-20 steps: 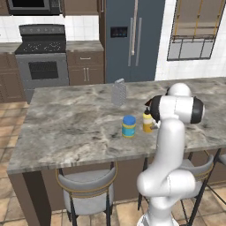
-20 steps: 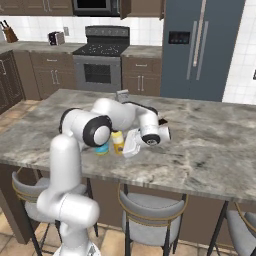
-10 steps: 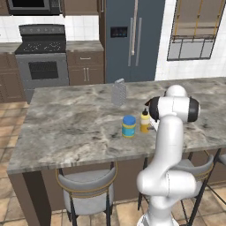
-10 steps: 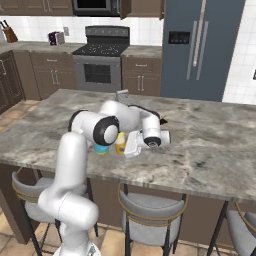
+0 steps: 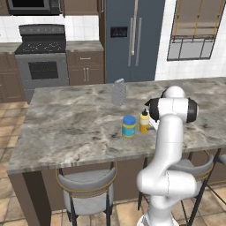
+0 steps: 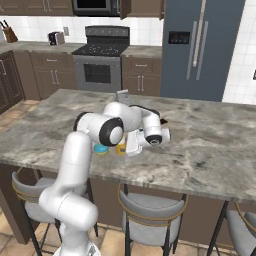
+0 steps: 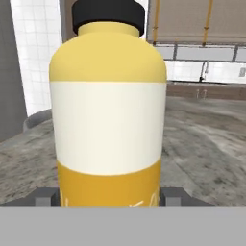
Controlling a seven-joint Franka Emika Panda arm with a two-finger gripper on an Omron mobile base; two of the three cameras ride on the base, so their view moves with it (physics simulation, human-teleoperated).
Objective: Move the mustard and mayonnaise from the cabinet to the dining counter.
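Slim yellow mustard squeeze bottle [image 5: 144, 122] with a dark nozzle cap stands upright on the grey-brown veined marble tabletop [image 5: 70, 123], just beside the squat blue-lidded mayonnaise jar [image 5: 129, 126]. Claw [image 7: 110, 196] straddles the mustard, fingers [image 7: 45, 196] spread wide at its base; contact apparently on both sides, view poor.

Glossy white tubular arm [image 5: 167, 145] with dark joint rings and rounded segments.

Even, shadowless rendered light; slightly soft, low-resolution.
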